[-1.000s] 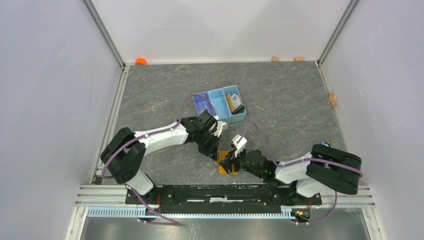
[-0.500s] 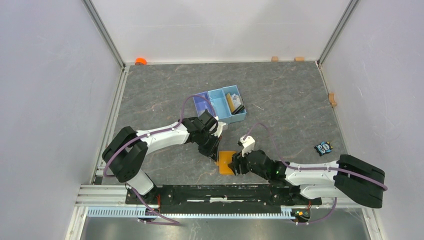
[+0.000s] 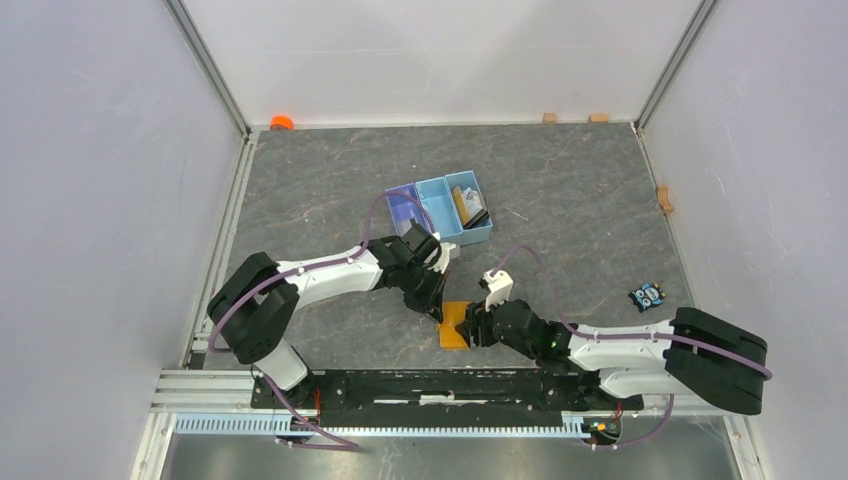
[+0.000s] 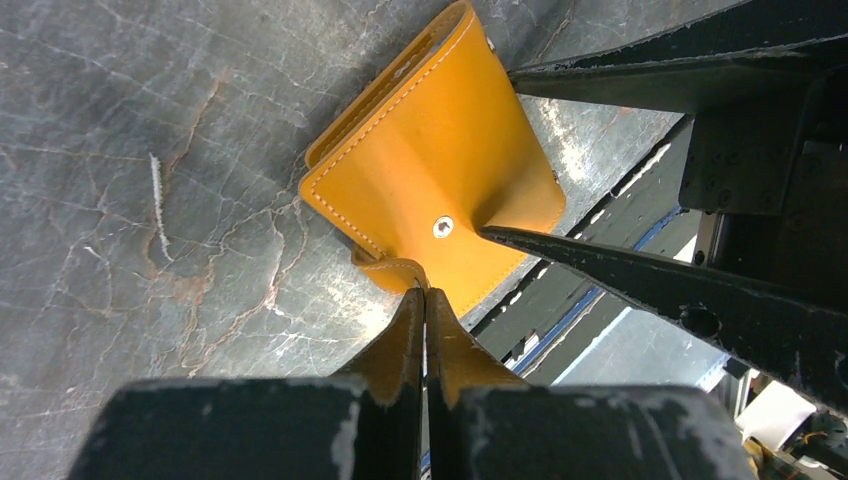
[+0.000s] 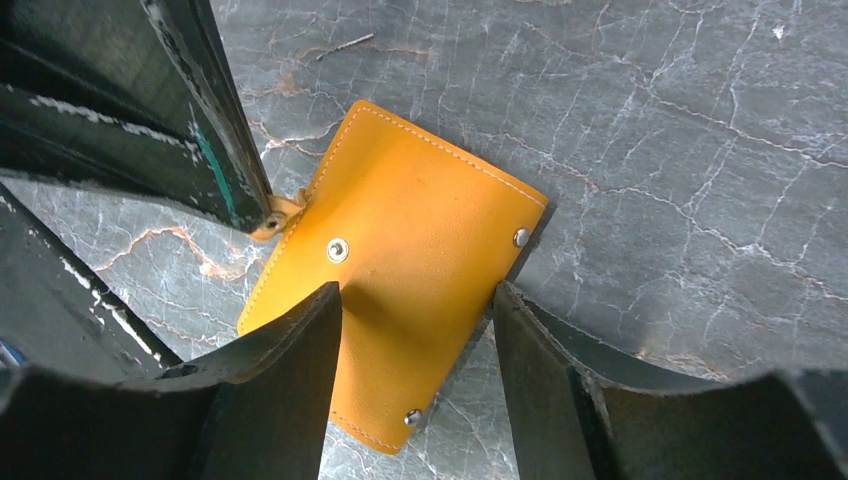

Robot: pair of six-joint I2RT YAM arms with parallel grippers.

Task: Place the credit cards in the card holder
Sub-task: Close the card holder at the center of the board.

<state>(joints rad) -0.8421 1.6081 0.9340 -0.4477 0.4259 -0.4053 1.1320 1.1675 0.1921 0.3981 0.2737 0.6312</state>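
Right pincer (image 5: 415, 295) has narrowed, now straddling the card holder (image 5: 420, 210).

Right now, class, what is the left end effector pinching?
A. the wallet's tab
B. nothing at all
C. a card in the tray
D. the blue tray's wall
A: in the left wrist view, the left end effector is shut on the tab at the edge of the closed wallet.
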